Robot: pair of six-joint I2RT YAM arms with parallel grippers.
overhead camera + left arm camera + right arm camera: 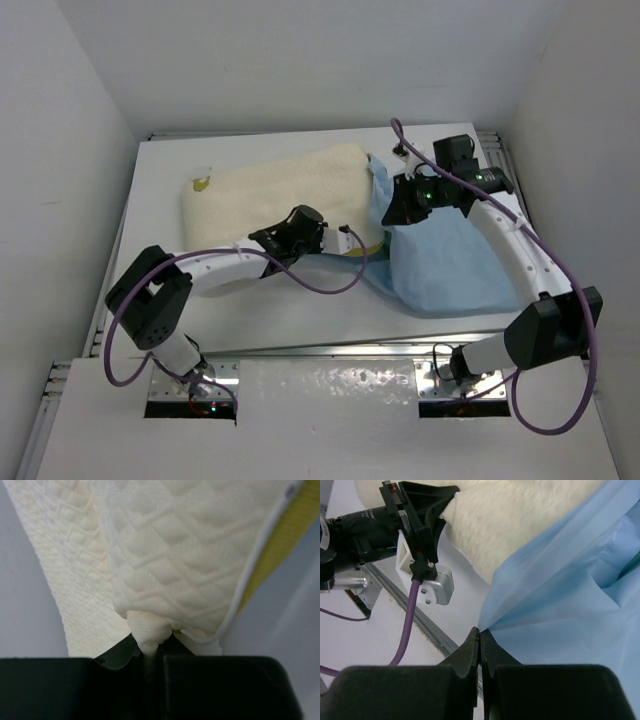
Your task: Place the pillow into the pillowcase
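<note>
Two tight pinches: left gripper (150,654) on a fold of the pillow (270,195), right gripper (479,641) on the pillowcase (450,265) edge. Pillow along the desk's (300,312) far side, pillowcase at right edge, touching.

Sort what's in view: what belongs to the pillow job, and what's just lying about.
Job:
pillow
pillowcase
left gripper, pinching the pillow
right gripper, pinching the pillowcase edge

Just there:
table
purple cables

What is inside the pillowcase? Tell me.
One end of the pillow appears tucked into the mouth of the pillowcase; the fabric hides anything deeper.
</note>
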